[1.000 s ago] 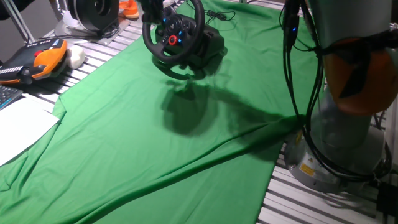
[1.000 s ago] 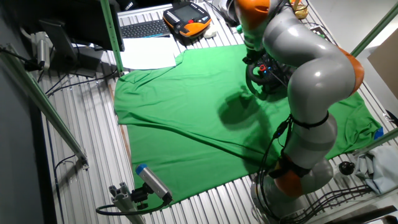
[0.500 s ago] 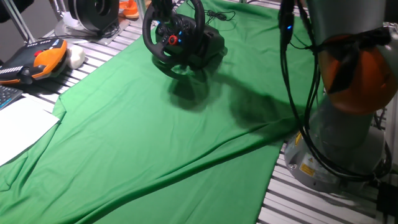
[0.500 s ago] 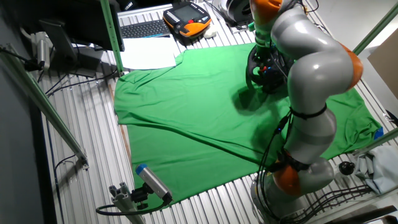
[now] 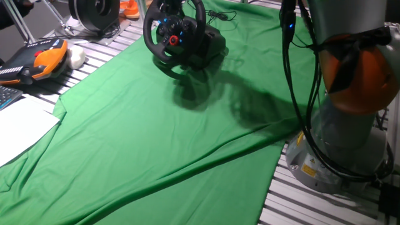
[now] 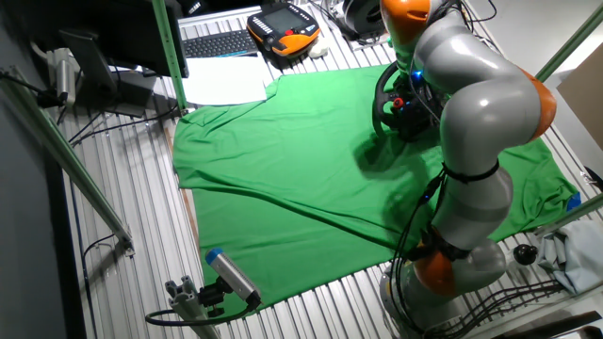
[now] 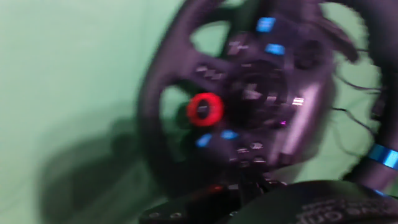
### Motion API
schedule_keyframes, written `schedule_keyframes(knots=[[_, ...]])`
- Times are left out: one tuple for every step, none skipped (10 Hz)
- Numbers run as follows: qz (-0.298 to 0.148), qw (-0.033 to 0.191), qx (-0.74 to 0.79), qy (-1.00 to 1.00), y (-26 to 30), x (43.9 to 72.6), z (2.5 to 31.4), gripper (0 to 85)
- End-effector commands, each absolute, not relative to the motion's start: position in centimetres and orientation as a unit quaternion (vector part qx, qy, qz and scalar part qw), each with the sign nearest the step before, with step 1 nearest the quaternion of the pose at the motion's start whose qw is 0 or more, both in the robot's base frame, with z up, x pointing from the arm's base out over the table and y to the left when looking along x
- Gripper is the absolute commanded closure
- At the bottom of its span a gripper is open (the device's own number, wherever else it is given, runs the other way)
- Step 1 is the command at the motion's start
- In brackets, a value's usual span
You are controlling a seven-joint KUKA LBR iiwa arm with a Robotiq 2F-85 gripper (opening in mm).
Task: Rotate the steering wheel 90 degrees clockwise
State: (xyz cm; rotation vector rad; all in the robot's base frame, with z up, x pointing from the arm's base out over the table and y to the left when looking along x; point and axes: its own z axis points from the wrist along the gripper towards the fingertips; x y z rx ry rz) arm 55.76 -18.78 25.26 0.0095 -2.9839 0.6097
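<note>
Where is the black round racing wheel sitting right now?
The black racing wheel stands at the far end of the green cloth in one fixed view, near the round black-and-silver drum.

The steering wheel (image 5: 174, 34) is black with a thick rim, and it stands nearly upright on its black base at the top centre of the frame, on green cloth. Its hub shows a red round button and small blue buttons; in the hand view (image 7: 249, 106) it is blurred.

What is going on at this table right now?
A robot arm has reached across a green cloth to a black steering wheel standing at the far end. Its hand is up at the wheel's top, mostly out of frame, so a grip can't be confirmed. The blurred hand view shows the wheel's hub with its red button close up.
</note>
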Motion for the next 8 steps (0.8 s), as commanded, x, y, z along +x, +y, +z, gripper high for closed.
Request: schedule_keyframes(knots=[[0.22, 0.051, 0.006, -0.974, -18.8, 55.8, 25.3, 85.0], [0.208, 0.056, 0.008, -0.976, -18.8, 55.8, 25.3, 85.0], [0.202, 0.059, 0.015, -0.978, -18.8, 55.8, 25.3, 85.0], [0.201, 0.06, 0.021, -0.978, -19.1, 55.9, 25.5, 85.0], [0.196, 0.064, 0.024, -0.978, -19.8, 56.1, 26.0, 85.0], [0.193, 0.066, 0.026, -0.979, -20.4, 56.3, 26.5, 85.0], [0.184, 0.073, 0.025, -0.98, -21.1, 56.6, 27.1, 85.0], [0.177, 0.082, 0.025, -0.981, -22.0, 57.0, 27.7, 85.0]])
